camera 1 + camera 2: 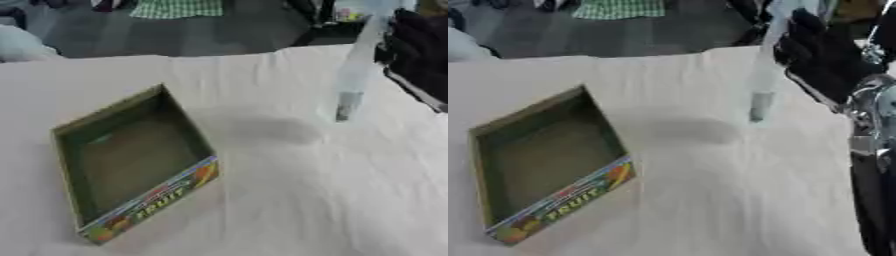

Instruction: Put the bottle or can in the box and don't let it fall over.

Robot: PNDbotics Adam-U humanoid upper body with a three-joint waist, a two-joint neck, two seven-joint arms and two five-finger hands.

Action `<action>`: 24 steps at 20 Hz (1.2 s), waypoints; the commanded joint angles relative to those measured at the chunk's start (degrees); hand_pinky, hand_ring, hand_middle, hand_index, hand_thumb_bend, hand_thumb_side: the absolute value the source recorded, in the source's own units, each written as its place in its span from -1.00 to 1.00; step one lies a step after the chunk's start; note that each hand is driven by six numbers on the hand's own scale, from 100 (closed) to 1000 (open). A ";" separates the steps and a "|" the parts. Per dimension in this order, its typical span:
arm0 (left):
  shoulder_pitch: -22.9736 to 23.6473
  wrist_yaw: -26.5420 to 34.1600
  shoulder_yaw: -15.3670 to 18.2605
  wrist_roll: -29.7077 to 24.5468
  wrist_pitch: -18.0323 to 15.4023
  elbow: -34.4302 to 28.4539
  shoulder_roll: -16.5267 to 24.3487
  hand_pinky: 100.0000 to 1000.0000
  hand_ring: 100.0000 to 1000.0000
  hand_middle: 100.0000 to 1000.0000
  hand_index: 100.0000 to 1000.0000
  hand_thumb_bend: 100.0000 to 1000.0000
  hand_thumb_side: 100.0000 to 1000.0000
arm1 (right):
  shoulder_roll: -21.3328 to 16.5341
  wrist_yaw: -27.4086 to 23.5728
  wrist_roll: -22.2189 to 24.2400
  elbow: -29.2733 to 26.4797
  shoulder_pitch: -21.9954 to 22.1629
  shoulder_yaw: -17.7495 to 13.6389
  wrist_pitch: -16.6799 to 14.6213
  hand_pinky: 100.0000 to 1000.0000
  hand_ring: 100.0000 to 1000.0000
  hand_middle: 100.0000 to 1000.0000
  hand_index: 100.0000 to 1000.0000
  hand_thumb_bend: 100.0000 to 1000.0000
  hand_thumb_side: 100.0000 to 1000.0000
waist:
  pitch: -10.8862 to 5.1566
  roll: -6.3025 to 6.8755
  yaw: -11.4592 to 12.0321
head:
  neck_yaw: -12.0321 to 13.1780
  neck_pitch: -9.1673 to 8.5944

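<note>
A clear plastic bottle (354, 75) hangs in the air over the right part of the table. It is long, tilted, and its darker end (759, 106) points down. My right hand (822, 52), black, comes in from the upper right with its fingers curled round the bottle's upper part. The open cardboard box (150, 200) lies on the table at the left. Its inside is green, nothing lies in it, and its near wall is colourful with the word FRUIT. The bottle is well to the right of the box and farther back. My left hand shows in no view.
A white cloth (306, 200) covers the table. The bottle's shadow (262, 131) falls on it between box and bottle. The table's far edge (175, 54) runs along the top, with dark floor and clutter behind. My silver and black right forearm (872, 150) runs down the right side.
</note>
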 commanded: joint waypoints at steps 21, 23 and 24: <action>-1.30 3.18 -0.08 1.19 -0.12 -0.97 3.01 1.00 1.00 0.98 0.52 0.56 0.22 | -0.32 -4.19 8.30 8.33 -16.66 12.51 8.07 -1.00 -1.00 -0.65 1.00 0.05 0.88 | -2.96 -1.82 5.53 | -9.00 3.56; -1.38 3.49 0.14 1.77 -0.38 -0.97 2.96 1.00 1.00 0.98 0.52 0.56 0.21 | 0.54 -3.95 8.56 8.81 -17.23 12.92 8.48 -1.00 -1.00 -0.66 1.00 0.06 0.86 | -2.86 -1.93 6.05 | -9.93 3.56; -1.43 3.64 0.24 2.05 -0.52 -0.97 2.91 1.00 1.00 0.98 0.52 0.55 0.21 | 0.99 -3.92 8.62 9.04 -17.55 13.00 8.44 -1.00 -1.00 -0.66 1.00 0.06 0.85 | -2.79 -1.96 6.29 | -10.29 3.52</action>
